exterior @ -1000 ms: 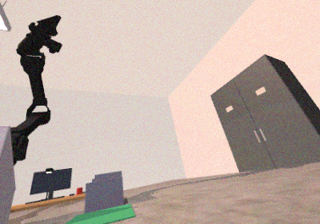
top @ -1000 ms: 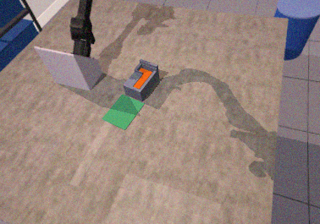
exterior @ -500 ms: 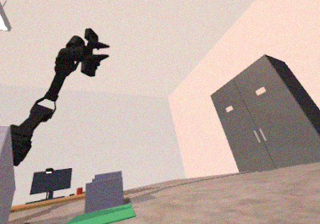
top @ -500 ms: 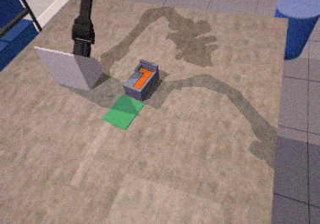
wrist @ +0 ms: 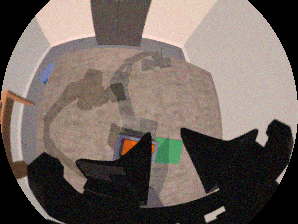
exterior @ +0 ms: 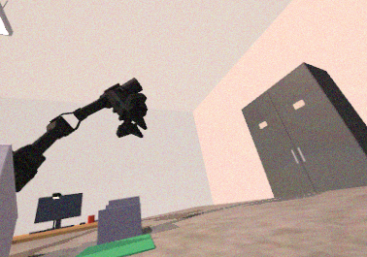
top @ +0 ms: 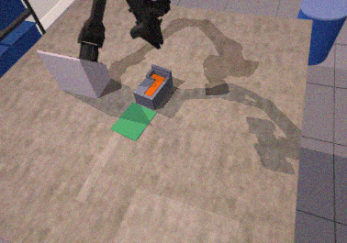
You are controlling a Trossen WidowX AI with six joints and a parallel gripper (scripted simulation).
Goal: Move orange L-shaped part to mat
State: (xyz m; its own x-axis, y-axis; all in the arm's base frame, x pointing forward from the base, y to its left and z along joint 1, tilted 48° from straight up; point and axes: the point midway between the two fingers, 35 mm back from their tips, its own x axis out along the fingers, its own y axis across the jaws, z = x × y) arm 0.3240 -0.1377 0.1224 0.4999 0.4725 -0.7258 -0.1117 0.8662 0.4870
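The orange L-shaped part (top: pixel 154 87) (wrist: pixel 131 146) lies in the pocket of the grey tray (top: pixel 145 101) (exterior: pixel 118 224) (wrist: pixel 131 137). Its wider end is toward the back of the tray in the top view. In the wrist view a finger covers some of it; in the exterior view it is hidden by the tray walls. The green mat (top: pixel 133 129) (exterior: pixel 121 246) (wrist: pixel 169 150) lies beside the tray with nothing on it. My gripper (top: pixel 159 43) (exterior: pixel 143 132) (wrist: pixel 165 133) is open and empty, fingers pointing down, high above the table and clear of the tray.
A pale upright panel (top: pixel 75 74) (exterior: pixel 6 200) stands on the table beside the tray, close to the arm's base. A blue bin (top: pixel 323 33) stands on the floor beyond the table edge. A dark cabinet (exterior: pixel 301 137) and a monitor (exterior: pixel 58 208) are in the background.
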